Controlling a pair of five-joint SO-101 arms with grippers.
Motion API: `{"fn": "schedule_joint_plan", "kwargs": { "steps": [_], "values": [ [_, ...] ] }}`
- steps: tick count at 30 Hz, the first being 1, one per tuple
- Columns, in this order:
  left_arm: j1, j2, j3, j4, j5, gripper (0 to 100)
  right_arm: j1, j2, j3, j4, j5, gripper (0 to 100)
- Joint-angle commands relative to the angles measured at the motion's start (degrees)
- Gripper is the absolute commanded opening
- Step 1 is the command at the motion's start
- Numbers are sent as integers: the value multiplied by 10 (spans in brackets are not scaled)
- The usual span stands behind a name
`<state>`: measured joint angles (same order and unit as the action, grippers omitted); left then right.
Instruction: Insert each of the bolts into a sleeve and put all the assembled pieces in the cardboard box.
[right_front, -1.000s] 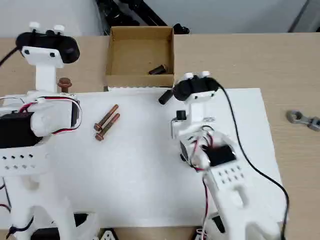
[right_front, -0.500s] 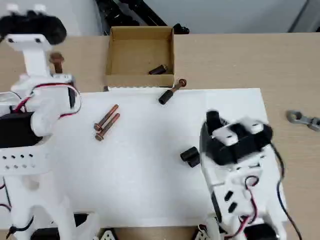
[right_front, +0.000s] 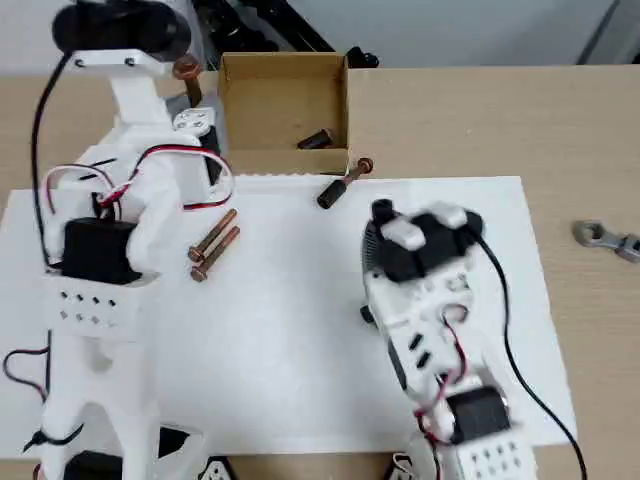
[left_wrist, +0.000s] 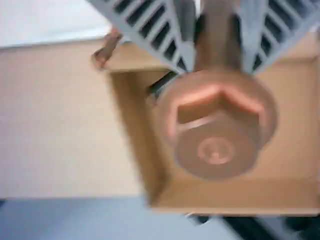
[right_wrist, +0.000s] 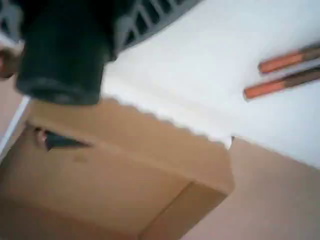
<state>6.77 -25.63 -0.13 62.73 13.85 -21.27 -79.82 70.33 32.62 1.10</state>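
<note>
Grips a copper bolt (left_wrist: 217, 132) in the left tool (left_wrist: 216, 35), head hanging over a corner of the cardboard box (left_wrist: 132, 130). Pinches a black sleeve (right_wrist: 62, 55) in the right tool (right_wrist: 72, 20), above the white sheet (right_wrist: 200, 65) near the box. Shows two loose bolts (right_front: 213, 244) side by side on the sheet.

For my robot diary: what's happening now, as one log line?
left gripper: bolt, by cardboard box | right gripper: sleeve | mat: two loose bolts | box: one assembled piece

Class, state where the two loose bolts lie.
High view: the two loose bolts lie side by side on the white mat, in front of the cardboard box's left corner.
</note>
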Motion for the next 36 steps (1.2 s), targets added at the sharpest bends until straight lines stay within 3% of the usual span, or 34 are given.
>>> {"fn": "schedule_joint_plan", "kwargs": {
  "steps": [1, 5, 9, 14, 22, 26, 30, 36],
  "values": [
    [36, -19, -3, -38, 33, 5, -44, 55, -89, -21, -35, 2],
    [81, -18, 7, -41, 40, 5, -116, 99, -116, -19, -21, 2],
    [100, -20, 24, -28, 40, 5, -131, 97, -116, 11, -18, 2],
    [100, -21, 23, -5, 33, 5, -175, 58, -128, 59, 44, 2],
    [114, -21, -10, 29, 35, 5, -174, -34, -111, 117, 44, 2],
    [150, -21, -2, 76, 85, 5, -154, -141, -9, 105, 46, 2],
    [159, -53, 5, 68, 100, 5, -151, -244, 99, 82, 43, 2],
    [158, -168, 56, 71, 76, 5, -151, -217, 104, 34, 43, 2]
  ]
}}
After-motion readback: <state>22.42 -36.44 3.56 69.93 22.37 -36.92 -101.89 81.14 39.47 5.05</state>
